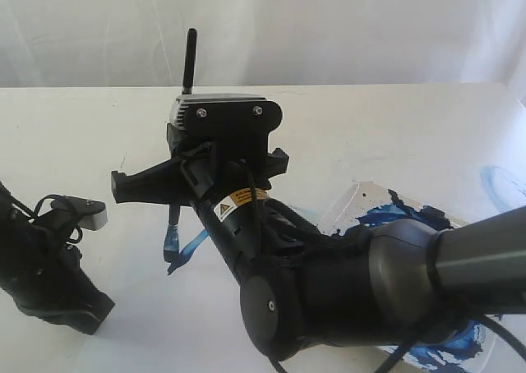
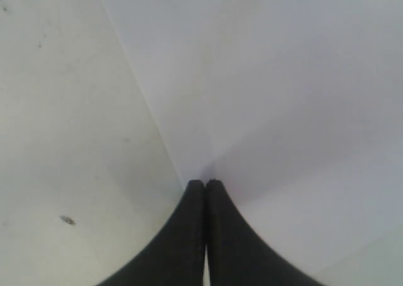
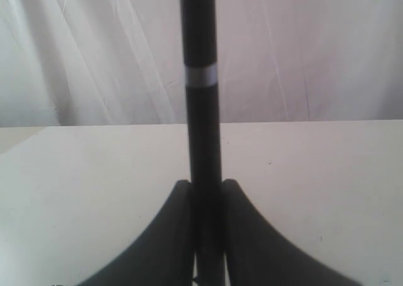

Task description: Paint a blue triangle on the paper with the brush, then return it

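My right gripper [image 3: 206, 184] is shut on the black handle of the brush [image 3: 200, 109], which it holds upright. In the exterior view the right gripper [image 1: 197, 163] reaches across the middle. The brush [image 1: 188, 61] sticks up above it, and its blue-soaked tip [image 1: 173, 241] hangs just over the paper [image 1: 156, 315]. Streaky strokes of the blue triangle [image 1: 196, 243] show beside the tip; the arm hides the rest of it. My left gripper [image 2: 204, 185] is shut with nothing in it, its tips pressed down at the paper's [image 2: 283, 109] edge, low on the left [image 1: 86, 307].
A white dish [image 1: 362, 200] smeared with dark blue paint lies at the right, largely covered by the right arm. A pale blue smudge [image 1: 497, 184] marks the table at the far right. A white curtain hangs behind the cream table [image 2: 63, 141].
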Action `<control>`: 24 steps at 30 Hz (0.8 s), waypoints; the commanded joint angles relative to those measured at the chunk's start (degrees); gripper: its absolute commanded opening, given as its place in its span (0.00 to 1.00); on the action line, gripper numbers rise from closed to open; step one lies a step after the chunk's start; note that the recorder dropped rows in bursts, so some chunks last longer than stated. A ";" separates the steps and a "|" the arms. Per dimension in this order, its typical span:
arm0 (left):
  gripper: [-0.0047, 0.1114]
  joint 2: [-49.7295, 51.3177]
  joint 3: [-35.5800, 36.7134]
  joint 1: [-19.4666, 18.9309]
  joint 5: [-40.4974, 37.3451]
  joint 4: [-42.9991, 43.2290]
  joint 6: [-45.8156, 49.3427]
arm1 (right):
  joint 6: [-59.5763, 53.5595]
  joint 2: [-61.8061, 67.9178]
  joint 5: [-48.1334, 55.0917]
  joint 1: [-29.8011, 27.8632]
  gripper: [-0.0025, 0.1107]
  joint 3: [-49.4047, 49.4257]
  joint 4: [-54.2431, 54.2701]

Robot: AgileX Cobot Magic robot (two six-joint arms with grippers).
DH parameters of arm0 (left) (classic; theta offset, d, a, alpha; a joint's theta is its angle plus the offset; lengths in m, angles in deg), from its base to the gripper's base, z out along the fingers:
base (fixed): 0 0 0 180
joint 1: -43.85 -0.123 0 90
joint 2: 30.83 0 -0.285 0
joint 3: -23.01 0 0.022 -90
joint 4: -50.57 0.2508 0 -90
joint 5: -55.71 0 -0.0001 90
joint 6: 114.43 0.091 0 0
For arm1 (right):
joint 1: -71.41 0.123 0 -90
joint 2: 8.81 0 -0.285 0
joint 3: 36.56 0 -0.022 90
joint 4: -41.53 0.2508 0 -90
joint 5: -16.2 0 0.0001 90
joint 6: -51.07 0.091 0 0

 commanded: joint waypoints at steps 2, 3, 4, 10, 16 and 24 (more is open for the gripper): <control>0.04 -0.14 0.60 -0.07 -0.70 -0.28 -0.14 | 0.25 -0.17 -2.40 0.11 0.02 -0.12 -0.35; 0.04 -0.14 0.60 -0.07 -0.61 -0.28 -0.14 | 0.25 -0.17 -2.40 0.11 0.02 -0.12 -0.35; 0.04 -0.14 0.60 -0.07 -0.33 -0.28 -0.14 | 0.25 -0.17 -2.40 0.11 0.02 -0.12 -0.35; 0.04 -0.14 0.60 -0.07 0.97 -0.28 -0.14 | 0.25 -0.17 -2.68 0.11 0.02 -0.12 -0.35; 0.04 -0.14 0.60 -0.07 0.59 -0.28 -0.14 | 0.25 -0.17 -3.42 0.11 0.02 -0.12 -0.12; 0.04 -2.02 -0.97 -0.07 -3.80 -2.57 -0.14 | -0.25 -0.17 -3.91 0.11 0.02 -0.12 0.32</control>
